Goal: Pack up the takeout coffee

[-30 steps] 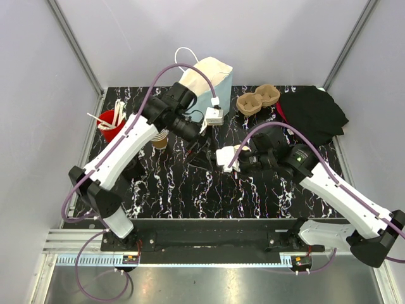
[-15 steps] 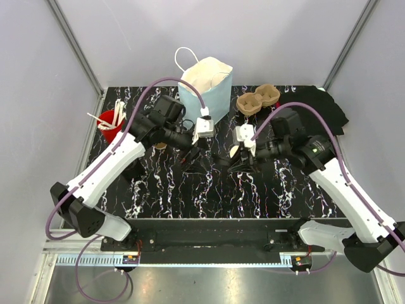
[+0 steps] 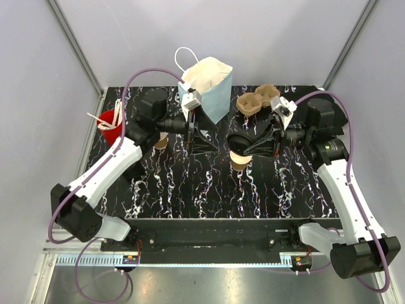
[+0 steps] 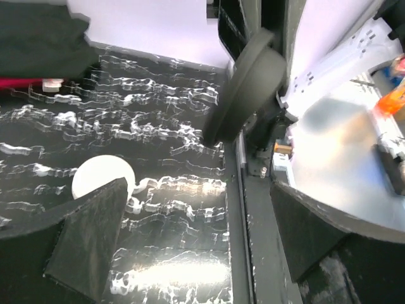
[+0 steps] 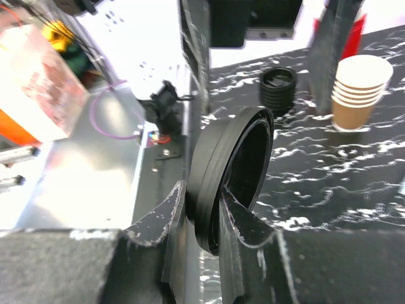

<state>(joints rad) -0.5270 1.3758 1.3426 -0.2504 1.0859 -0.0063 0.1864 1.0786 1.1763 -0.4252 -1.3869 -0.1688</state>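
The takeout coffee cup [image 3: 239,163], small and tan, stands upright mid-table; the left wrist view shows its pale inside [image 4: 103,178]. Just above it in the top view, my right gripper [image 3: 252,147] is shut on the rim of a round black lid [image 3: 242,143], held on edge. The right wrist view shows the lid [image 5: 231,168] pinched between both fingers of the right gripper [image 5: 202,212]. My left gripper [image 3: 202,138] hangs open to the cup's left, in front of the bag. Nothing sits between the fingers of the left gripper [image 4: 202,234].
A pale blue paper bag [image 3: 205,88] stands open at the back. A brown pulp cup carrier [image 3: 258,100] lies right of it. A stack of tan cups [image 3: 160,141] and a red holder with straws [image 3: 109,125] are at the left. Spare black lids [image 5: 278,88] are stacked.
The left gripper stayed open and rose a little. The right arm swung right with the lid. The single cup now shows on the table under the lid.
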